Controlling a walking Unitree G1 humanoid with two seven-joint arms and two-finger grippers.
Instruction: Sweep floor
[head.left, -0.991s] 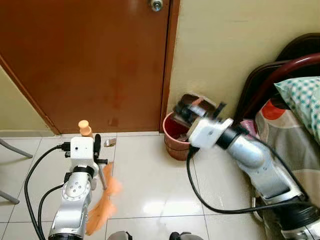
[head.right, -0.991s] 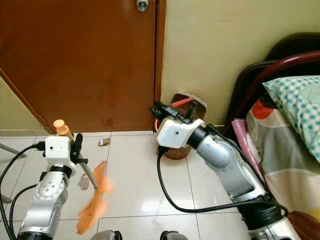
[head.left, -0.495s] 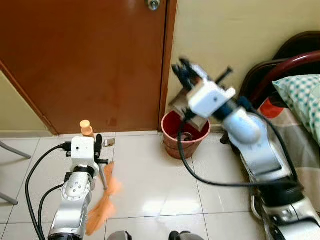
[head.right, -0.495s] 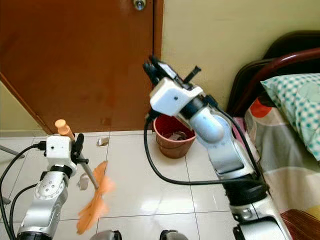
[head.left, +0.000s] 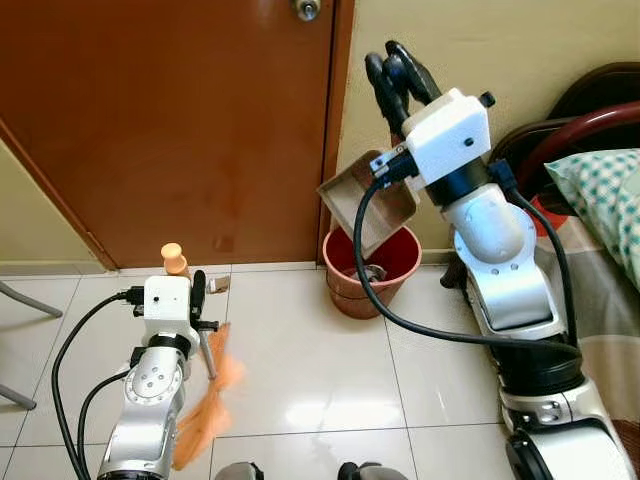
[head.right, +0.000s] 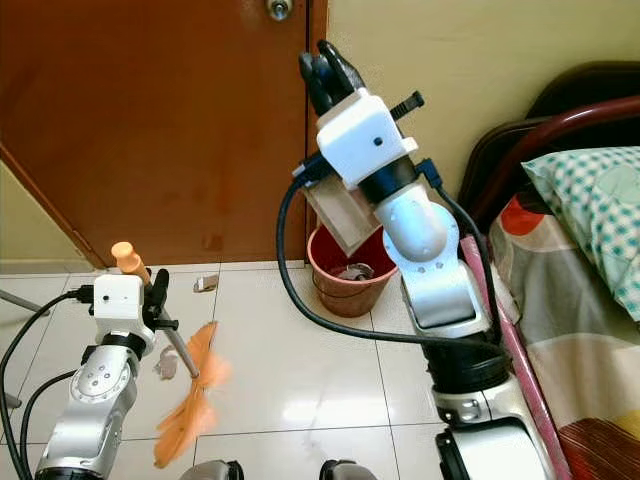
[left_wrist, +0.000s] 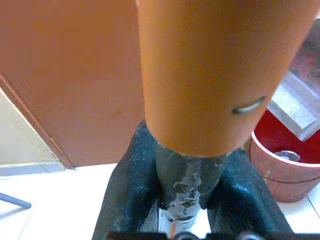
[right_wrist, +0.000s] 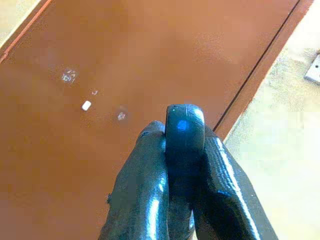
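Observation:
My left gripper (head.left: 196, 292) is shut on a small broom. Its orange handle end (head.left: 172, 257) sticks up and its orange bristles (head.left: 205, 415) hang low over the tiled floor. In the left wrist view the black fingers (left_wrist: 131, 192) clamp the broom's grey shaft under the orange handle (left_wrist: 205, 75). My right gripper (head.left: 397, 72) is raised high before the wall, shut on the black handle (right_wrist: 184, 145) of a brown dustpan (head.left: 368, 205). The pan hangs tilted above a red bucket (head.left: 372, 270) that has scraps inside. A small scrap (head.left: 220, 285) lies on the floor by the door.
A brown door (head.left: 180, 120) closes off the back, with a cream wall to its right. A bed with a dark headboard (head.left: 590, 110) and patterned bedding stands at the right. A grey chair leg (head.left: 20, 298) crosses the left edge. Another scrap (head.right: 167, 366) lies near the broom.
My right arm has swung the dustpan's handle up, the pan now tilted over the bucket. The left arm and broom have stayed put.

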